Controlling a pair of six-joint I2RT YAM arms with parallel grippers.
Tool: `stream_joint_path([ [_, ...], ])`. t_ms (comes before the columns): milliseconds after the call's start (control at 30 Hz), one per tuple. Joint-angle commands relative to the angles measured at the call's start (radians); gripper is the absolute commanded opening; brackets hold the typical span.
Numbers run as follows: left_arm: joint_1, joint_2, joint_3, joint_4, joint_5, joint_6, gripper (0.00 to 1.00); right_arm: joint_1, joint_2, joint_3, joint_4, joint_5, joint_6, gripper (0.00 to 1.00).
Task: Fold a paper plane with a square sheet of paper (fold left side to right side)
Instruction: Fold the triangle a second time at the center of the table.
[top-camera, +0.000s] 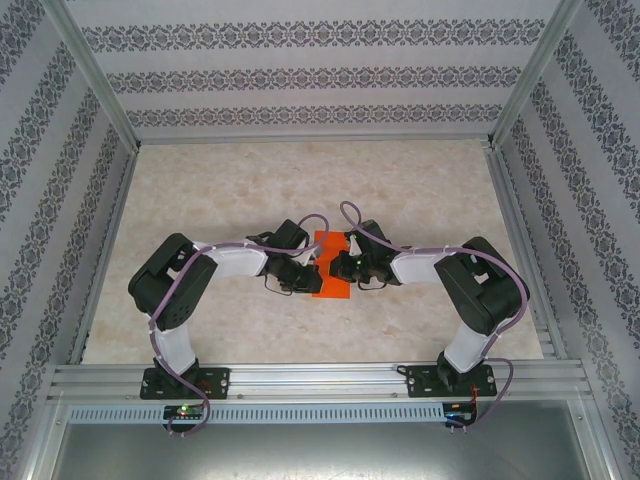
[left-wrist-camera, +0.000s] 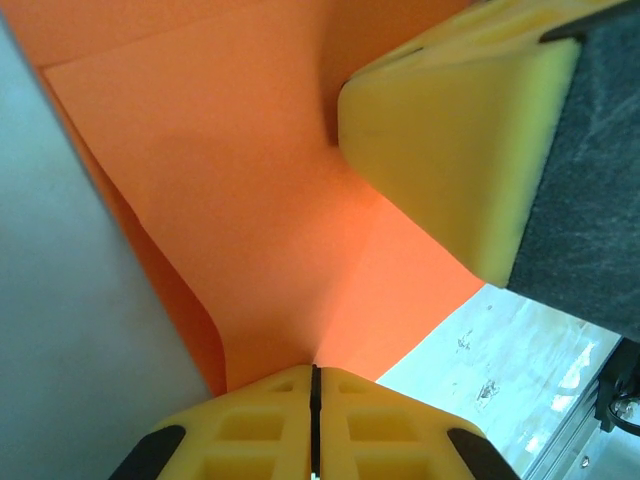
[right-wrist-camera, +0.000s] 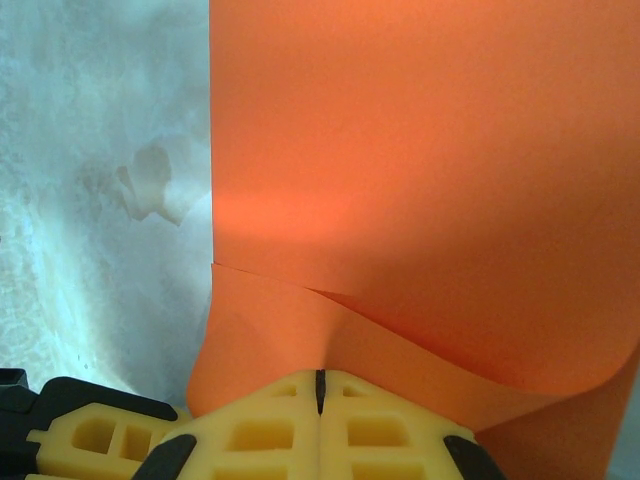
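Paper sheet (top-camera: 331, 288) between both jaws

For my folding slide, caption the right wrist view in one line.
Right gripper, shut, pinches the bright orange sheet of paper at a curling folded edge; marbled table at left.

No text, label, brand, number or sign that I can read in any view. The bright orange thin paper sheet (right-wrist-camera: 420, 150) is plain and unmarked on the faces I see. The grey-and-white patterned wall panels (top-camera: 300, 80) along the far edge of the table carry ornament, not lettering. The small dark electronics boards with lit dots (top-camera: 185, 410) at the near edge, by the arm bases, are too small for me to read.
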Motion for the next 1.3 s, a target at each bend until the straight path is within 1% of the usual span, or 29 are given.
stream_joint_path([
  [0,-0.007,-0.011,-0.058,-0.035,-0.016,-0.027,0.11,-0.009,0.025,-0.013,-0.108,0.033,-0.023,0.03],
  [233,-0.024,-0.059,-0.167,0.081,0.028,-0.111,0.11,-0.011,0.028,0.001,-0.12,0.033,-0.029,0.03],
  [467,-0.024,-0.113,-0.223,0.095,0.021,-0.138,0.11,-0.011,0.039,0.012,-0.129,0.037,-0.033,0.03],
  [567,-0.024,-0.137,-0.232,0.111,0.045,-0.148,0.11,-0.011,0.048,0.013,-0.125,0.033,-0.031,0.03],
  [667,-0.024,-0.178,-0.225,0.149,0.092,-0.166,0.11,-0.01,0.05,0.013,-0.122,0.027,-0.029,0.03],
  [800,-0.002,-0.238,-0.176,0.117,0.086,-0.153,0.12,-0.009,0.045,0.014,-0.122,0.027,-0.029,0.03],
  [900,0.025,-0.213,-0.133,0.088,0.083,-0.135,0.13,-0.009,0.044,0.017,-0.124,0.026,-0.029,0.03],
  [1000,0.026,-0.15,-0.089,0.061,0.086,-0.107,0.12,-0.009,0.044,0.015,-0.125,0.026,-0.031,0.03],
  [1267,0.023,-0.07,-0.11,0.125,0.105,-0.112,0.12,-0.008,0.043,0.015,-0.124,0.024,-0.029,0.03],
])
